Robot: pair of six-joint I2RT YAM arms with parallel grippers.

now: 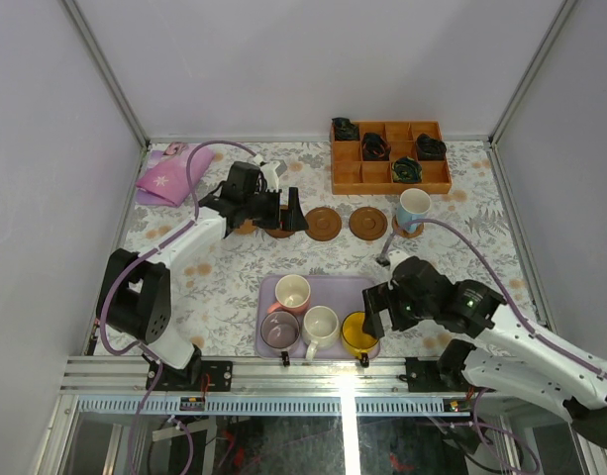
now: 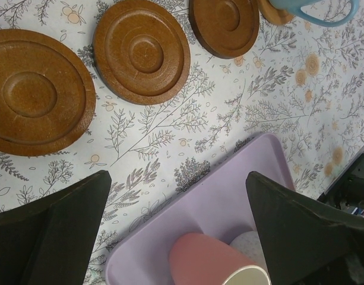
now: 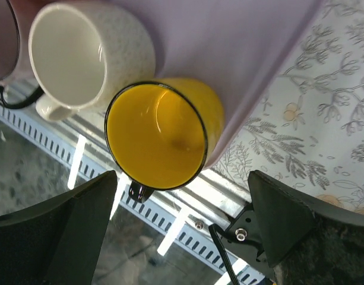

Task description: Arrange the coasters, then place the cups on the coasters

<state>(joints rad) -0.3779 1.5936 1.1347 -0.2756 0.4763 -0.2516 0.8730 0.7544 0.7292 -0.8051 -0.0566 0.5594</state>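
Floral table (image 1: pixel 224 287) — lavender tray (image 1: pixel 338 289) holds pink, purple, white, yellow cups (image 1: pixel 320 324).

Lab rig — white-walled enclosure (image 1: pixel 313 59)

**Coasters in a row, one cup placed**

You have brown rimmed coasters (image 1: pixel 323 223) lying flat in a row, not touching. The rightmost coaster (image 1: pixel 406 232) carries the upright light blue cup (image 1: pixel 414 206). The pink cup (image 1: pixel 293 293), purple cup (image 1: pixel 280 330), white cup (image 1: pixel 320 324) and yellow cup (image 1: pixel 357 334) stand upright, clustered in the lavender tray (image 1: pixel 338 287).

No legible text or labels anywhere.
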